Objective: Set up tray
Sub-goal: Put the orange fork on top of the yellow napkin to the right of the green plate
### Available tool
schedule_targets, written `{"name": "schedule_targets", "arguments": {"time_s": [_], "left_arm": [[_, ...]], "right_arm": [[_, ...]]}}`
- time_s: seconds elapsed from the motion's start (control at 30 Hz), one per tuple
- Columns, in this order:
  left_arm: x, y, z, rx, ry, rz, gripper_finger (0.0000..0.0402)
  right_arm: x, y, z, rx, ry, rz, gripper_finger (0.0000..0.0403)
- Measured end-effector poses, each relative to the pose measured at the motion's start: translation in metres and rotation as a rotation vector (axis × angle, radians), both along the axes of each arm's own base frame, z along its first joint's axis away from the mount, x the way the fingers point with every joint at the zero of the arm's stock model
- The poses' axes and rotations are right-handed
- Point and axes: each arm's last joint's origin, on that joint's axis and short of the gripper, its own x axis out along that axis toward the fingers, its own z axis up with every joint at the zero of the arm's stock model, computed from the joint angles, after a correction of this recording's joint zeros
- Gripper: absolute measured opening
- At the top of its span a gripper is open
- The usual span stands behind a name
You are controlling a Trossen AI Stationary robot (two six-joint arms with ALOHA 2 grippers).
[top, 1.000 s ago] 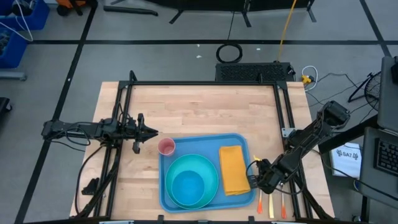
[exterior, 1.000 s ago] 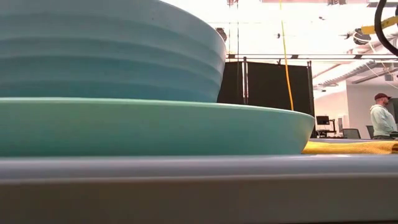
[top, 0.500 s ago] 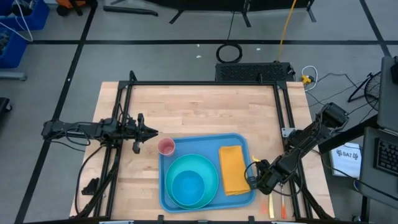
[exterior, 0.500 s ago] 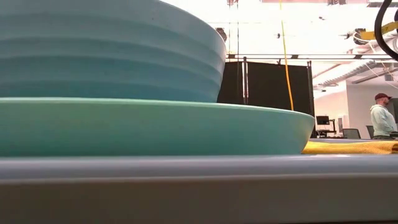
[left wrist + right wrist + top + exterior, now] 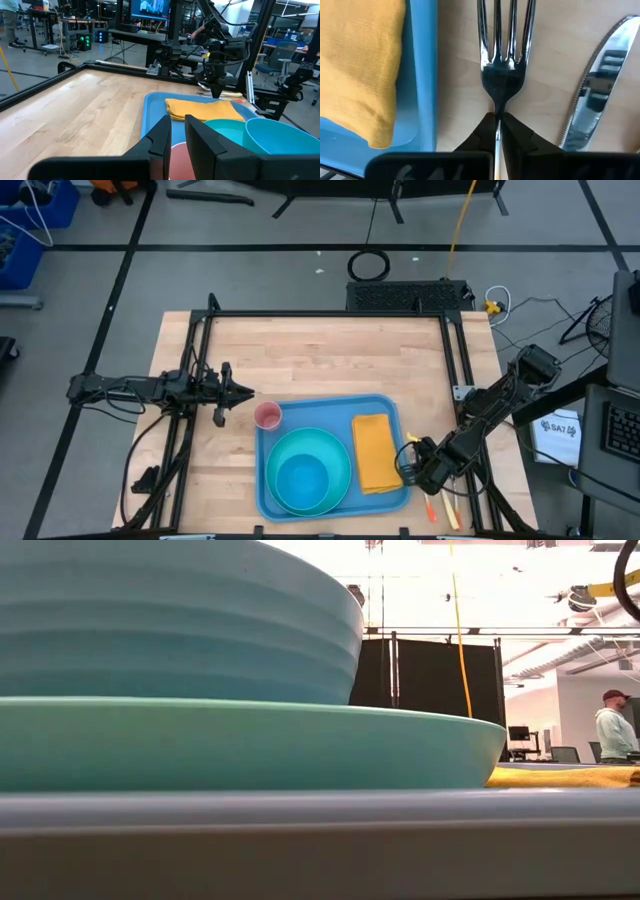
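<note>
The blue tray (image 5: 395,408) lies at the table's near middle. On it rest a turquoise bowl (image 5: 303,478) on a turquoise plate (image 5: 250,745), a folded yellow napkin (image 5: 375,452) and a pink cup (image 5: 267,416). A fork (image 5: 504,55) and a knife (image 5: 600,75) lie on the wood just right of the tray's right rim (image 5: 422,75). My right gripper (image 5: 418,472) points steeply down there, shut on the fork. My left gripper (image 5: 240,392) hovers level left of the cup, its fingers (image 5: 160,137) a narrow gap apart with nothing between them. My right gripper (image 5: 496,119) pinches the fork's thin neck (image 5: 498,106), just behind the tines' base, between its two fingertips. The fingers come from above, slanting down. The fork's head lies on the table with the tines pointing away from the fingers; its orange handle sticks out past the gripper toward the near edge.
Orange cutlery handles (image 5: 431,510) stick out toward the near edge beside the right gripper. A black frame (image 5: 330,315) runs around the table. A person (image 5: 612,728) stands far off in the room. Bare wood spreads across the table's far half.
My right gripper has tipped slightly while staying beside the tray's right rim. The orange handle nearest the tray has swung a little toward the table's right edge. My left arm has kept still.
</note>
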Motion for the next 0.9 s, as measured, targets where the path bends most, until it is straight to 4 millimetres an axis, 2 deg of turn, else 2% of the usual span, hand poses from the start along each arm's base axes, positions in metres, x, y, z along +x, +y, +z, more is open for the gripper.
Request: {"name": "schedule_targets", "arguments": {"time_s": [0.23,0.6,0.73,0.9], "left_arm": [[0.000,0.000,0.000,0.000,0.000,0.000,0.0058],[0.000,0.000,0.000,0.000,0.000,0.000,0.0058],[0.000,0.000,0.000,0.000,0.000,0.000,0.0058],[0.000,0.000,0.000,0.000,0.000,0.000,0.0058]], "right_arm": [[-0.003,-0.009,0.011,-0.094,-0.111,-0.012,0.0001],[-0.008,-0.021,0.038,-0.134,-0.266,-0.009,0.0001],[0.001,-0.023,0.045,-0.134,-0.379,-0.016,0.0000],[0.021,-0.028,0.053,-0.106,-0.509,0.013,0.0000]]}}
